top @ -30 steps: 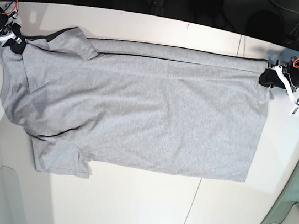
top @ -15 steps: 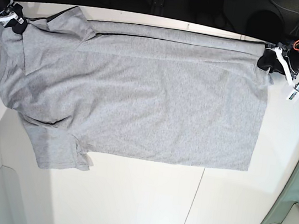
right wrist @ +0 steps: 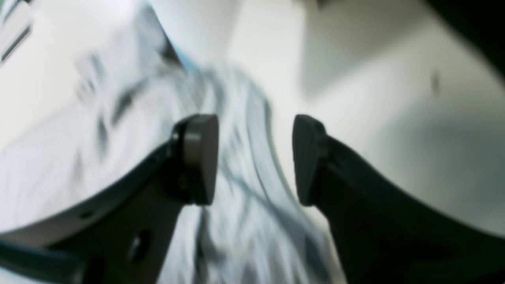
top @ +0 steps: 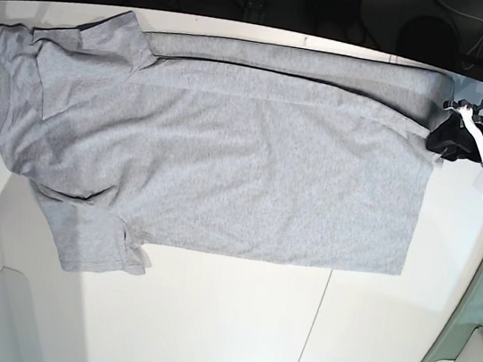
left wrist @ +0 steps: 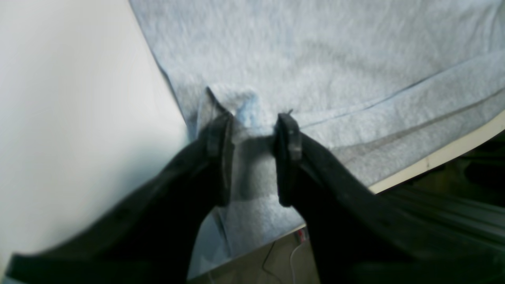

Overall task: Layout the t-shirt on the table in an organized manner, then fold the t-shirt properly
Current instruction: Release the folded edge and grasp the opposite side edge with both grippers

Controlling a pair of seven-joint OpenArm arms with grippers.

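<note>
The t-shirt (top: 209, 158) lies lengthwise along the table's (top: 204, 320) far edge, its hem corner between my left gripper's (left wrist: 252, 134) parted, unclamped jaws; my right gripper (right wrist: 254, 157) gapes empty

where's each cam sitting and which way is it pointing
Base: overhead, looking straight down on the white table and spread light grey jersey t-shirt; left gripper at the right edge.
Left wrist: behind its open fingers, facing the shirt's corner at the table edge.
Right wrist: blurred; open right gripper over grey fabric.
All three share the shirt.
</note>
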